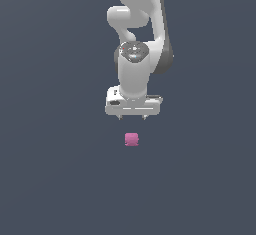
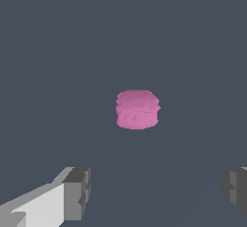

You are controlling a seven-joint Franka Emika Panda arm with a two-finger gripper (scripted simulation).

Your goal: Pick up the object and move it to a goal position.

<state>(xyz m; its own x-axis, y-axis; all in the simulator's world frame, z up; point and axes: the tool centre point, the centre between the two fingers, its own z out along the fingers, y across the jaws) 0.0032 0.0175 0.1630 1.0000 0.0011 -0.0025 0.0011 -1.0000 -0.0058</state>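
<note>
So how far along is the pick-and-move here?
Nothing looks done yet: the pink cube sits apart from the tool, ungrasped. In hand: the open tool is near it, fingers spread wide. Left: closing in, gripping, lifting, carrying; no goal marker shows.

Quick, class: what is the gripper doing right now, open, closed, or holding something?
Gripper: open, holding nothing; the pink cube lies apart from its fingers.

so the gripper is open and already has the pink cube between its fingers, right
Not quite. The gripper is open, but the pink cube is not between its fingers yet; the wrist view shows the cube lying apart from both fingertips.
</note>
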